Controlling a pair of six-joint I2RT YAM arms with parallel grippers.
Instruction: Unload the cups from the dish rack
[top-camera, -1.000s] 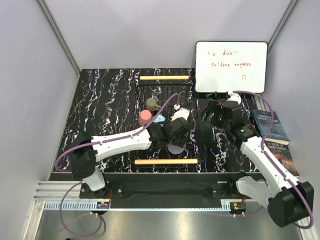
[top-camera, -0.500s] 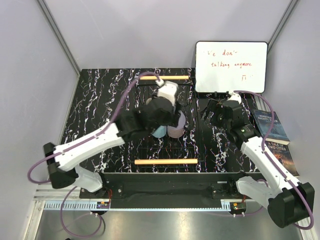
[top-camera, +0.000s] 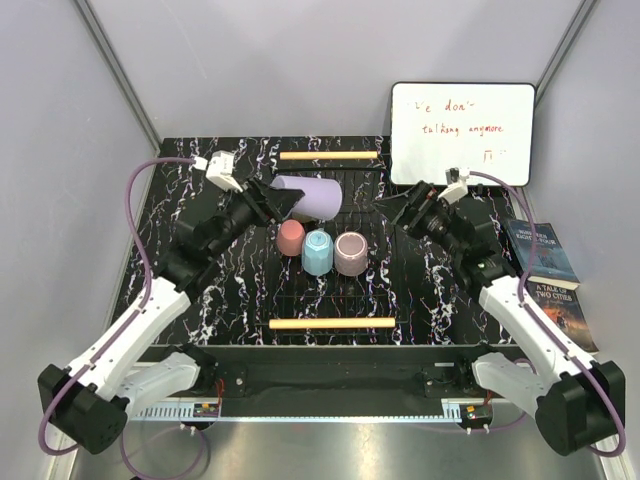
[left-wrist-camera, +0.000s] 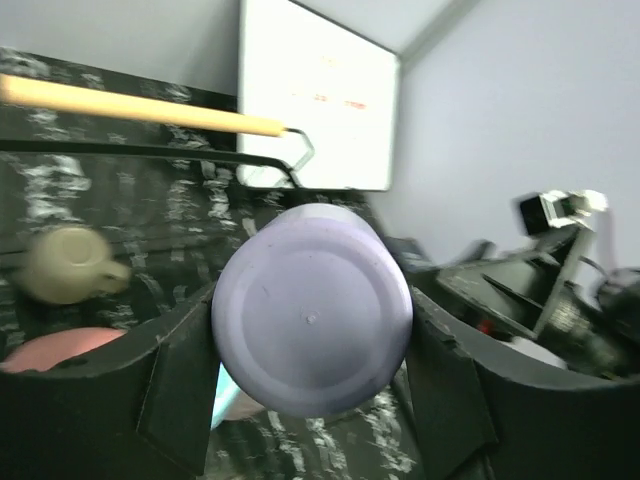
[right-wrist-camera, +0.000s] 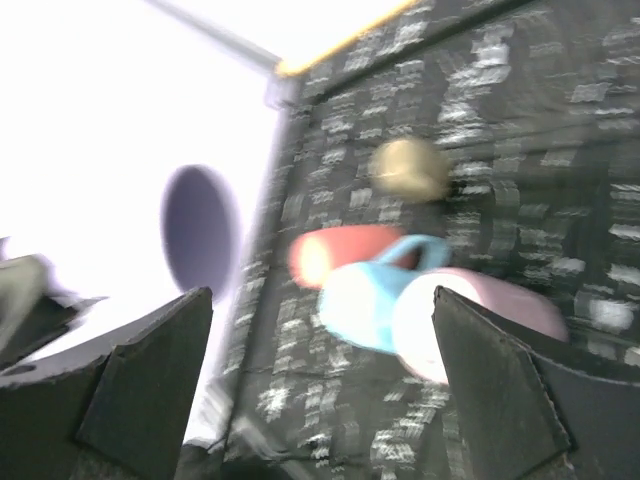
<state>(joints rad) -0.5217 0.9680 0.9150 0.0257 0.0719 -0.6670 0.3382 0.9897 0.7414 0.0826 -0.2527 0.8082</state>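
place: robotics lab cell | cues: grey panel walls, aluminium rail, whiteboard, robot arms

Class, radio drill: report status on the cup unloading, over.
Left pincer shut on lavender cup, held above dish rack. Right pincer open, empty. Coral cup, blue cup, mauve cup, olive mug in rack. Path clear.

Table left of the dish rack is your open lane. Coral cup, blue cup, mauve cup block mid-rack; lavender cup in the left gripper hangs over the back rows. Whiteboard, books crowd the right.
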